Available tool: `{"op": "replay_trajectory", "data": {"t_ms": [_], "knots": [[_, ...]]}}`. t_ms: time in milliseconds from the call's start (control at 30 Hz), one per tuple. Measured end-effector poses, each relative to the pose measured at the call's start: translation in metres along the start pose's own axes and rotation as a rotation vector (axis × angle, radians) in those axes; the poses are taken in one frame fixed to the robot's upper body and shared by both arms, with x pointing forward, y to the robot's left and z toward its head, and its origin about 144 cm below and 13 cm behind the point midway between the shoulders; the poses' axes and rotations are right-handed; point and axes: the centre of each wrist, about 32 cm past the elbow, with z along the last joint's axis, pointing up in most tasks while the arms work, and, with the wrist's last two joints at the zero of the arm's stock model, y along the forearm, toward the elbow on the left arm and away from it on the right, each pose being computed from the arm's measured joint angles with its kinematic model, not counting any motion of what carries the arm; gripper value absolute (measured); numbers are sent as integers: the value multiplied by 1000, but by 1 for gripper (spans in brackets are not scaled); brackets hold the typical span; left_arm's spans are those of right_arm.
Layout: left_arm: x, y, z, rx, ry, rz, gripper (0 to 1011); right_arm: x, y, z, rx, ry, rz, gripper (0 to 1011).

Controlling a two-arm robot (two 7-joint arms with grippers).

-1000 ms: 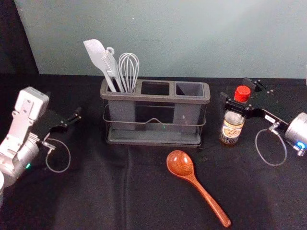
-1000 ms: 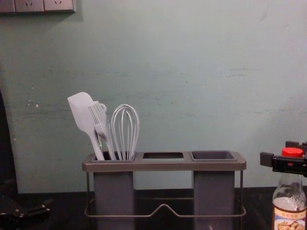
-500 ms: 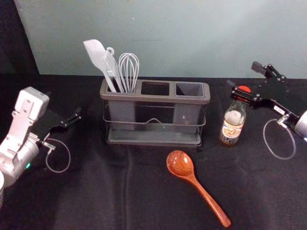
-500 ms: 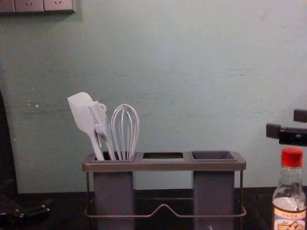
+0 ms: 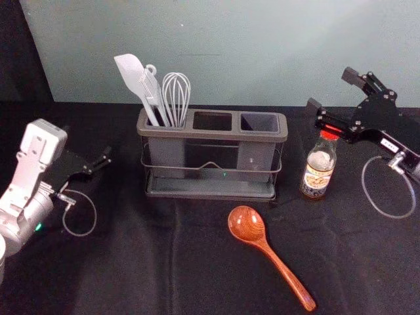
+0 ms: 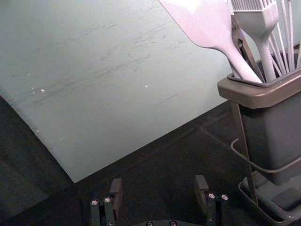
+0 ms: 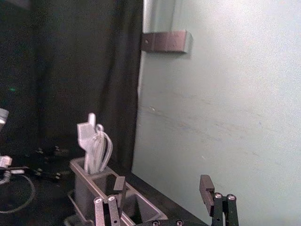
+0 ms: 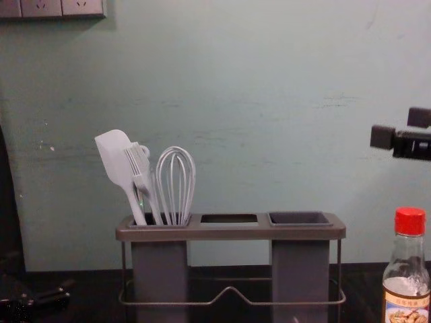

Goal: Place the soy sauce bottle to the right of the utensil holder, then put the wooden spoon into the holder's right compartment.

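Rise straight first, swing second

Nearest me, the wooden spoon [image 5: 264,244] lies on the tabletop [image 5: 131,262], its handle [image 5: 291,281] slanting towards the near right corner. It looks smooth and round, so when its turn comes I should close squarely across the handle, lest it roll in my grip.

Off by the left edge, my left claw [image 6: 158,185] is parked and spread, with nothing between its fingers.

Farther in, towards the right edge, the soy sauce bottle [image 5: 318,172] stands upright to the right of the utensil holder [image 5: 213,135], apart from it. I judge that placement good.

My right claw [image 7: 162,182] hangs above the bottle's red cap [image 8: 409,221], fingers spread, pinching nothing. The step in hand, I judge, is leaving the bottle well. I should go straight up, fingers wide, and hold off any wrist roll until both tips are well clear of the cap; a sideways brush up there could topple so narrow a bottle. Only then should I swing towards the spoon, around the bottle rather than low across it.

Farther back, the right compartment [image 5: 259,123] opens upward. The spoon will need to come in nearly upright and centred, or it could catch the rim
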Motion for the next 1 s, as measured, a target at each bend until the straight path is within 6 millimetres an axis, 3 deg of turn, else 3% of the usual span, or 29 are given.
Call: {"op": "replay_trajectory", "data": {"t_ms": [300,533,800,1000], "knots": [[0,0,0,0,0,0,1005,-13,-1,21,-18,74,70,1002],[0,0,0,0,0,0,1005,-48,6,35,-107,135,151,1002],[0,0,0,0,0,0,1005,-86,20,34,-275,213,201,1003],[0,0,0,0,0,0,1005,-100,32,33,-406,265,188,1003]]}}
